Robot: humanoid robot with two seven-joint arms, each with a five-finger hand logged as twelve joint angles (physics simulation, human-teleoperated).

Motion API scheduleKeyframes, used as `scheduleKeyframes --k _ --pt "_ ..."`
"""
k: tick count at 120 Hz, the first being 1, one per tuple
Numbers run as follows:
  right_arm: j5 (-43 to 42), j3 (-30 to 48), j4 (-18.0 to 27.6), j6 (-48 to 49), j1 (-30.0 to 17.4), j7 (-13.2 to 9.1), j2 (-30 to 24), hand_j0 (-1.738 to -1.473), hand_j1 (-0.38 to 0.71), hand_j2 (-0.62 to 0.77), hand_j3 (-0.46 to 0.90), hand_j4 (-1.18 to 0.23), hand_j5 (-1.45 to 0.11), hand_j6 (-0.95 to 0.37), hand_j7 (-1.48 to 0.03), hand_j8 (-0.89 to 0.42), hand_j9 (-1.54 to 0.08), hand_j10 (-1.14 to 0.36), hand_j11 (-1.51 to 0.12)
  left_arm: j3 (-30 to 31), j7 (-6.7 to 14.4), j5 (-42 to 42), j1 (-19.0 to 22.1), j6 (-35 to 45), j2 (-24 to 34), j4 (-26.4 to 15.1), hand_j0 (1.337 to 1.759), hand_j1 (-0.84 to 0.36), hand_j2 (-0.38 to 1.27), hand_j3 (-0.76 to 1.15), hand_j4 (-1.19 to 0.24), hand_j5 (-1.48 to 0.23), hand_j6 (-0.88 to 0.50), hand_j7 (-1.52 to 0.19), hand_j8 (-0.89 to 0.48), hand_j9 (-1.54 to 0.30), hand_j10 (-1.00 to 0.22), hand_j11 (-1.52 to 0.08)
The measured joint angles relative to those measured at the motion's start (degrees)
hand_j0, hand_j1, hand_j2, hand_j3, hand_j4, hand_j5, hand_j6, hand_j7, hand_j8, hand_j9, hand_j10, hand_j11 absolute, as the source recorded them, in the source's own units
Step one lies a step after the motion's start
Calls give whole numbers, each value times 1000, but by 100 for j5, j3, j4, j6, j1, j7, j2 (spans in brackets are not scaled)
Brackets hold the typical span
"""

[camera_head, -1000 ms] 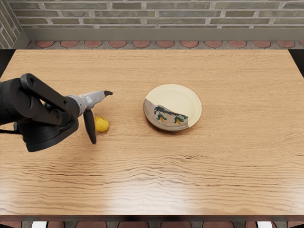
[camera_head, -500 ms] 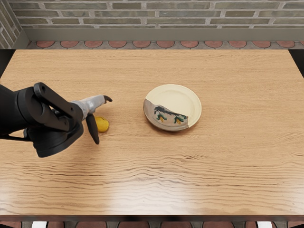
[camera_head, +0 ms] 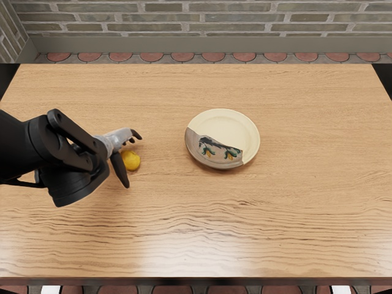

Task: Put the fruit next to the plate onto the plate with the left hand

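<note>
A small yellow fruit (camera_head: 131, 161) lies on the wooden table, well to the left of the plate (camera_head: 223, 138). The plate is round and cream, with a grey patterned patch on its lower left part, and nothing lies on it. My left hand (camera_head: 125, 157) comes in from the left on a black arm and sits right at the fruit. Its fingers (camera_head: 123, 136) reach over the fruit's far side and the thumb (camera_head: 119, 171) hangs down on the near left side. The hand brackets the fruit without closing on it. The fruit rests on the table.
The wooden table (camera_head: 202, 220) spans the whole view. A brick wall (camera_head: 202, 15) and a ledge run along its far edge. The bulky black forearm (camera_head: 49, 156) covers the table's left part.
My left hand has dropped and drawn in toward the fruit. Its fingers, first stretched out above and beyond the fruit, now curl closer around it. The fruit and plate have not moved.
</note>
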Motion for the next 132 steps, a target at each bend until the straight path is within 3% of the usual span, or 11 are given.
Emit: scheduleKeyframes --k 132 --pt "0 0 0 0 0 0 0 -1658 -333 -3 0 -13 -17 -13 -17 -13 -17 -13 -17 50 1 -314 -35 0 -186 45 1658 -73 71 0 -352 -457 -352 -457 -352 -457 -352 -457"
